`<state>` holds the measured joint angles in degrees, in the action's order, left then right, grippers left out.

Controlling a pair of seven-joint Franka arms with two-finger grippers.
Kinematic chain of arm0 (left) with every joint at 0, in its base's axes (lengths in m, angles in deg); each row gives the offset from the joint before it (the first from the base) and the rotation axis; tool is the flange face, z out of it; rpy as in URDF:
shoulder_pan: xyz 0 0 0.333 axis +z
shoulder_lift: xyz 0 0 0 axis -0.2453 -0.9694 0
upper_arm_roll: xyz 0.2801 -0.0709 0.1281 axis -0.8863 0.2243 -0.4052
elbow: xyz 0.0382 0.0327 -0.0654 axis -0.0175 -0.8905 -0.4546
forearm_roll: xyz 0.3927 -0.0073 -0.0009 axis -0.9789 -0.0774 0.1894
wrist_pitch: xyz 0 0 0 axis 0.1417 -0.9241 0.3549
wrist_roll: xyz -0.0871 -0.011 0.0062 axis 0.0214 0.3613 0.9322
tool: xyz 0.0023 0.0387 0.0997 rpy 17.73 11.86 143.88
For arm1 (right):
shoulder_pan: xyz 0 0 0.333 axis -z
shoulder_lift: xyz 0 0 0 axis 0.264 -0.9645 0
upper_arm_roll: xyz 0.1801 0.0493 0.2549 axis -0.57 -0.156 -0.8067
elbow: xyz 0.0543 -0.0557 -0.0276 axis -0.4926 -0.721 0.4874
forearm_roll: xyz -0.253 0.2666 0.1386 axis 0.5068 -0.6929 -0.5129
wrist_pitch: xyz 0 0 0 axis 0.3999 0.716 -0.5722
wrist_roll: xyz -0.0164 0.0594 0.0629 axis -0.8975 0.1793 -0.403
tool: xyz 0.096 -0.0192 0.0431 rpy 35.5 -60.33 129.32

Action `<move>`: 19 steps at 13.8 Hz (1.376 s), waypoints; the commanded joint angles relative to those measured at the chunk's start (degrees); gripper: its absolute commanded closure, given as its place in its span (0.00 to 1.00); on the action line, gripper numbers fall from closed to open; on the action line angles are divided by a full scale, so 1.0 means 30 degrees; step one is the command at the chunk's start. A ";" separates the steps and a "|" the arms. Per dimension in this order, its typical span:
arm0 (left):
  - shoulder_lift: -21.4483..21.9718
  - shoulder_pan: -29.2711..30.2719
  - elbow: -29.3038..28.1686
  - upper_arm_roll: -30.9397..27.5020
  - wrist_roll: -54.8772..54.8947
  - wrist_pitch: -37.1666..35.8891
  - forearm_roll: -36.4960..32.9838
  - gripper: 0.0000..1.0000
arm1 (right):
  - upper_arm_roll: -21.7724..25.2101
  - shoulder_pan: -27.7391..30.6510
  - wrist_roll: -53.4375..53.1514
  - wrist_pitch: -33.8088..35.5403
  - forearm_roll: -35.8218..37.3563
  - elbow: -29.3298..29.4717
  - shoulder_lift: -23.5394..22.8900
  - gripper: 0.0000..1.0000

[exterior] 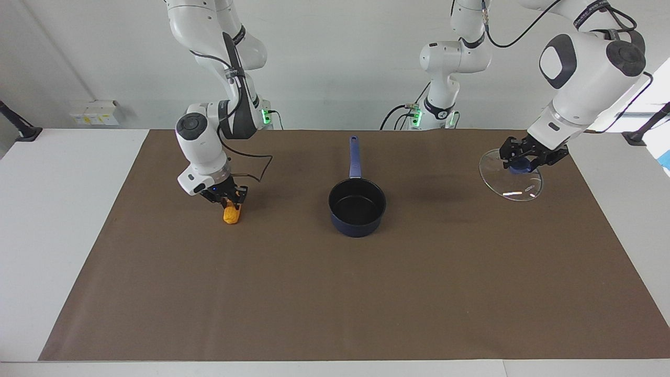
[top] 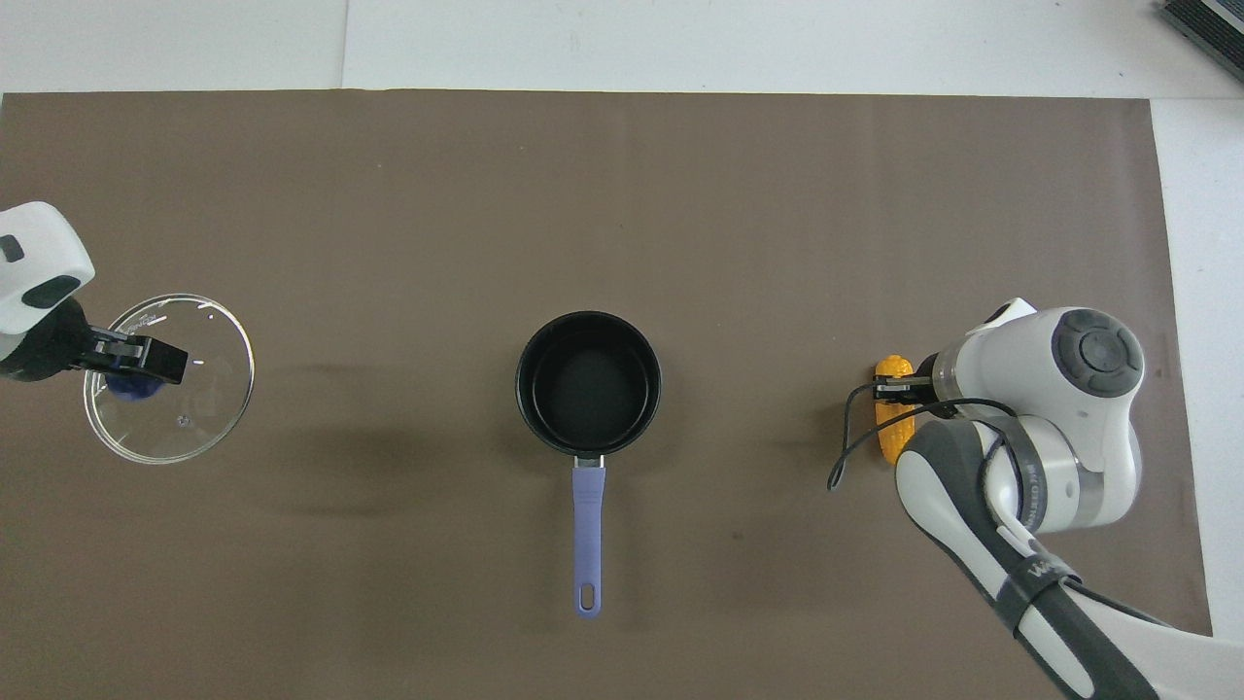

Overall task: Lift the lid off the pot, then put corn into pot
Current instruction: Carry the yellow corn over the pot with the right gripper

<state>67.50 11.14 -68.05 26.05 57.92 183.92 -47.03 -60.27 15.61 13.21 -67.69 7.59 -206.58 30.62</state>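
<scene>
Facing view: left gripper is clamped on the lid knob, lid tilted over the mat. Right gripper is pinched on the corn. Overhead view: pot sits uncovered mid-mat between them.

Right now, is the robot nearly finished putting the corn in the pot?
About halfway. Done: the lid is off the pot, held up by its blue knob in the left gripper toward the left arm's end of the table. In hand: the right gripper is shut on the corn, which sits low at the mat. Left: carrying the corn into the empty pot.
</scene>
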 commanded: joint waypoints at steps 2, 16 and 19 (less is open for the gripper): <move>0.0206 0.1018 -0.2606 0.0202 0.0677 0.3417 -0.0547 1.00 | -0.0220 0.0044 0.0373 0.0971 0.0106 0.1801 0.0432 1.00; -0.2667 0.1607 -0.5542 0.0202 0.0943 1.0167 -0.0578 0.00 | -0.0631 -0.8422 -0.7944 1.0676 0.0954 1.4780 -0.4395 1.00; -0.2638 0.1519 -0.4843 0.0202 0.0768 0.9206 -0.0578 0.00 | -0.0514 -0.9826 -0.8849 1.1055 0.1131 1.7617 -0.6940 1.00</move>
<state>58.50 15.73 -83.33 26.59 60.41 213.32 -47.66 -62.00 -11.86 -10.30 -37.45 9.47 -162.49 16.40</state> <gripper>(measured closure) 0.000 0.648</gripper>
